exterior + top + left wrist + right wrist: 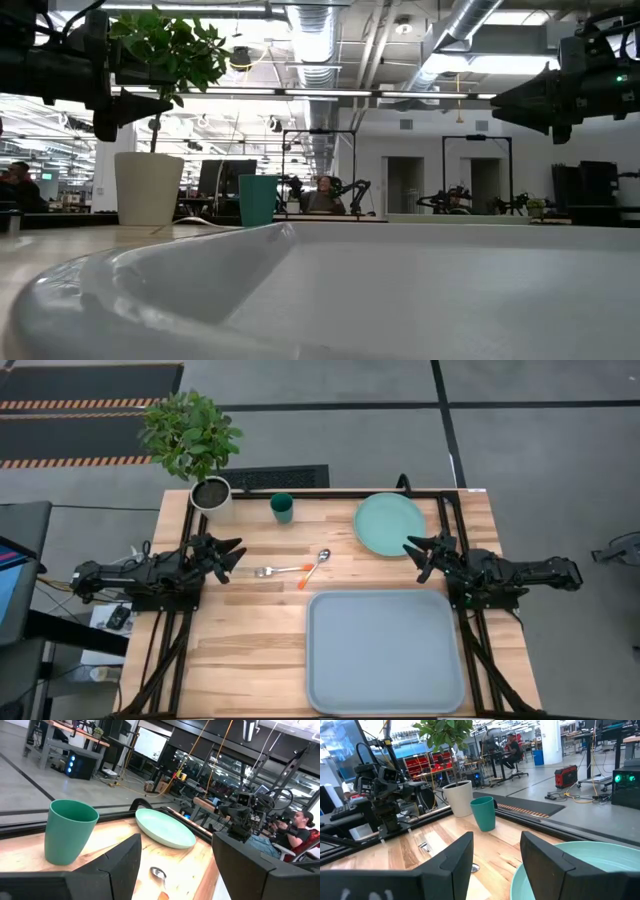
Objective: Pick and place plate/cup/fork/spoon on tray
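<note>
The left gripper (232, 553) hovers above the wooden table (250, 630) at its left side, its two dark fingers spread apart and holding nothing. Just ahead of it toward the table's middle lie the small silver fork with an orange handle end (280, 570) and, just beyond that, the small silver spoon with a rounded bowl and orange handle end (316, 565), their orange ends close together. The small dark teal-green cylindrical cup (282, 507) stands upright ahead of this gripper and off toward the far edge, near a white pot with a leafy plant (209, 492). The right gripper (418, 550) hovers at the opposite side, fingers likewise spread and empty, their tips over the near rim of the round flat mint-green plate (389, 524). The large pale grey-blue rectangular tray with rounded corners (385, 651) lies empty just beside that gripper, on the near side.
</note>
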